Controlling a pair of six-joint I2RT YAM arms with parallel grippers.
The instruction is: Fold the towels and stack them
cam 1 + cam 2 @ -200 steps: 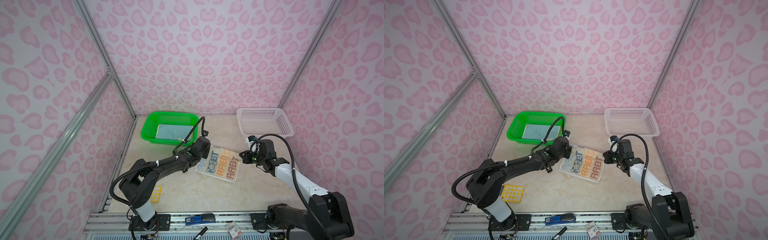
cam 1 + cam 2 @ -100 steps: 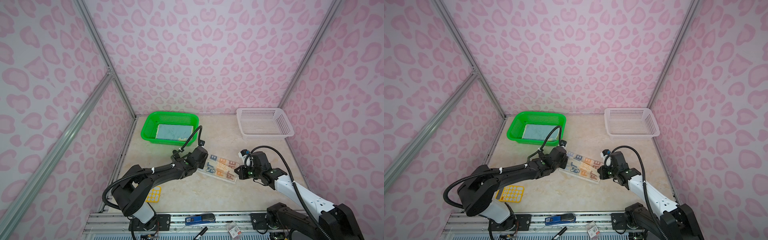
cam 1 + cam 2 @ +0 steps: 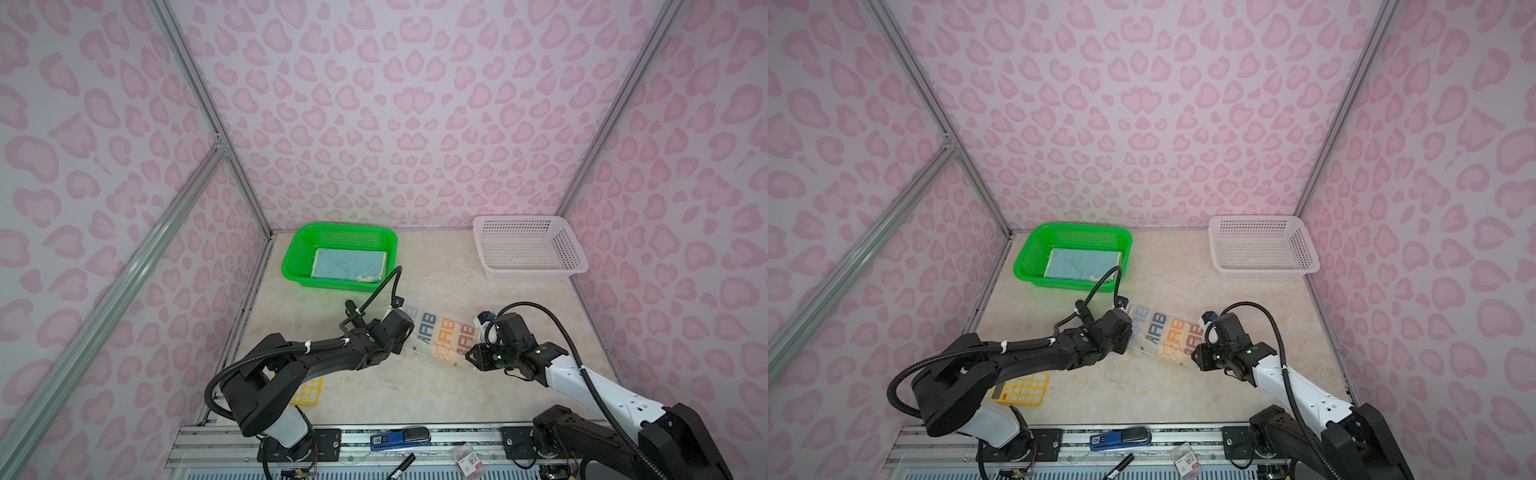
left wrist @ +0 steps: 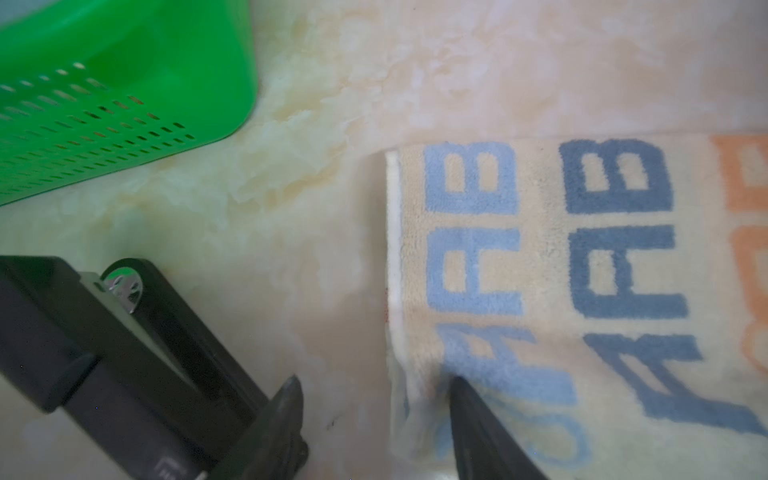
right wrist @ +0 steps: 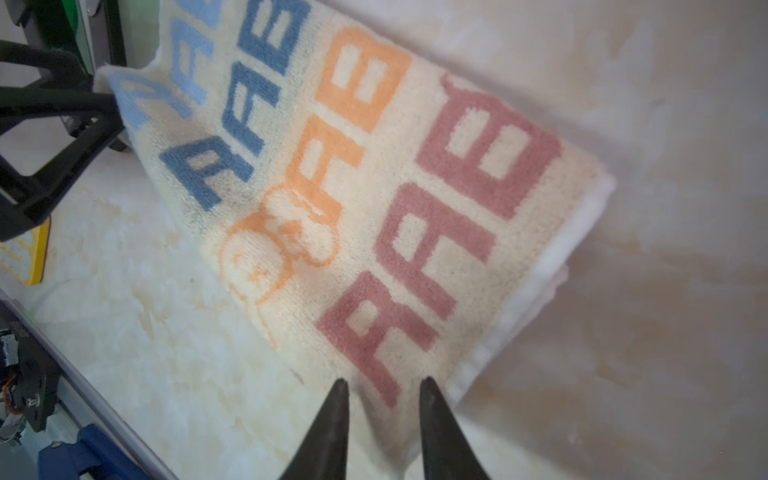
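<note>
The cream towel with big "RAB" letters (image 3: 442,338) (image 3: 1167,337) lies folded into a narrow strip on the table's near middle. My left gripper (image 3: 406,345) (image 4: 374,380) is at its left end, open wide; one finger (image 4: 478,419) rests on the cloth and the other stands on bare table. At the right end my right gripper (image 3: 471,358) (image 5: 383,381) is low, its jaws a little apart over the near corner of the towel (image 5: 374,199). A light blue towel (image 3: 347,266) (image 3: 1081,264) lies folded in the green basket (image 3: 338,227) (image 3: 1073,226).
A white mesh basket (image 3: 536,274) (image 3: 1262,272) stands at the back right, with nothing seen in it. A yellow keypad-like thing (image 3: 307,390) (image 3: 1021,388) lies by the left arm's base. A blue tool (image 3: 399,438) rests on the front rail. Pink patterned walls enclose the table.
Both grippers carried the towel's far edge toward the front, so the spread towel is now folded in half. Both jaws have then parted; the left ones wider.
</note>
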